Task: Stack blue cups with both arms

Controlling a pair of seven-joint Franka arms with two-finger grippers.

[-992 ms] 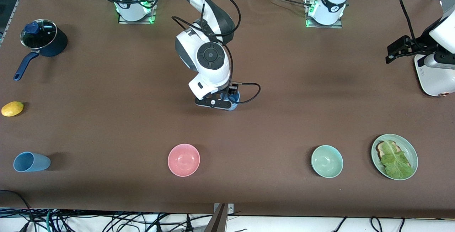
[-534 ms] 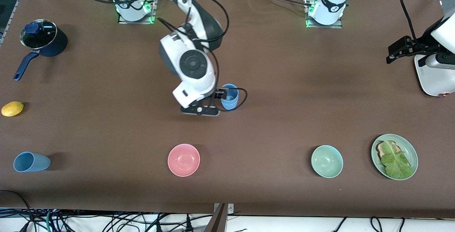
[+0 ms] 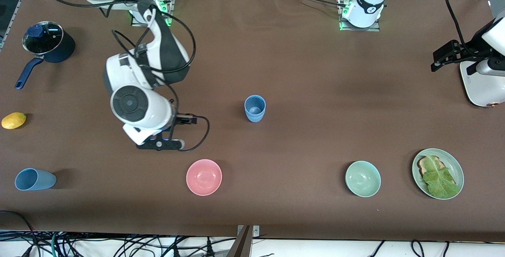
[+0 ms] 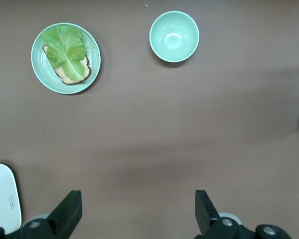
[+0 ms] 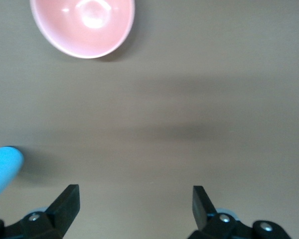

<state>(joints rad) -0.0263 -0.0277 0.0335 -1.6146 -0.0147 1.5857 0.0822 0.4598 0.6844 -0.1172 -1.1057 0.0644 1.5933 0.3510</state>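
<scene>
Here the right gripper (image 5: 134,199) hangs with jaws spread wide and nothing between them, over bare table near the pink bowl (image 3: 204,177). The upright blue cup (image 3: 255,108) stands well apart from it, farther from the front camera than the pink bowl, toward the left arm's end. A second blue cup (image 3: 34,179) lies on its side, level with the pink bowl, toward the right arm's end. The left gripper (image 4: 134,209), also wide and empty, waits high up by the white device, well away from the plate (image 3: 458,168).
</scene>
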